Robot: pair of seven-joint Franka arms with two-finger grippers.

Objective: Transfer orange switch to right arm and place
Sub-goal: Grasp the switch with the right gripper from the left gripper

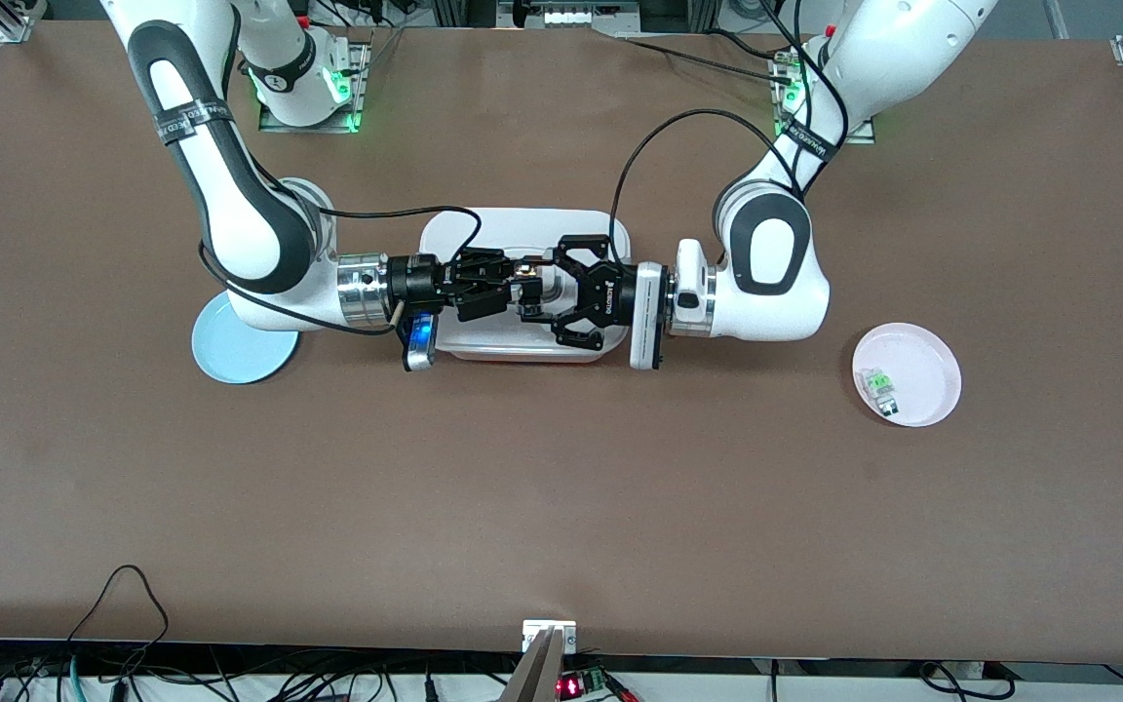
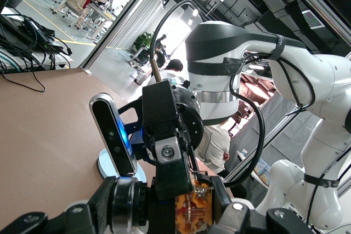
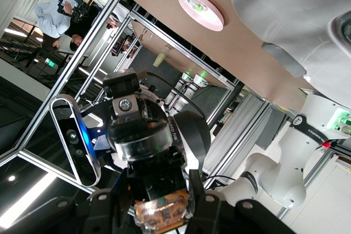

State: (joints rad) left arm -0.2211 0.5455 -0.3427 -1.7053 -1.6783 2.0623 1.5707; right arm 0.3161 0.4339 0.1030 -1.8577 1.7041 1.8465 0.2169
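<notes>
Both grippers meet tip to tip in the air over the white tray (image 1: 445,234). The orange switch (image 1: 526,273) is a tiny part with orange faces, caught between them. My left gripper (image 1: 536,286), reaching in from the left arm's end, is shut on the orange switch (image 2: 193,207). My right gripper (image 1: 513,279) comes from the right arm's end, and its fingers are also shut on the orange switch (image 3: 163,207), one black finger (image 3: 205,204) on each side. The left wrist view shows a right-gripper finger (image 2: 174,182) covering part of the switch.
A light blue plate (image 1: 230,346) lies by the right arm's elbow. A pink plate (image 1: 922,351) toward the left arm's end holds a small white-and-green part (image 1: 881,387). The brown table has wide open room nearer the front camera.
</notes>
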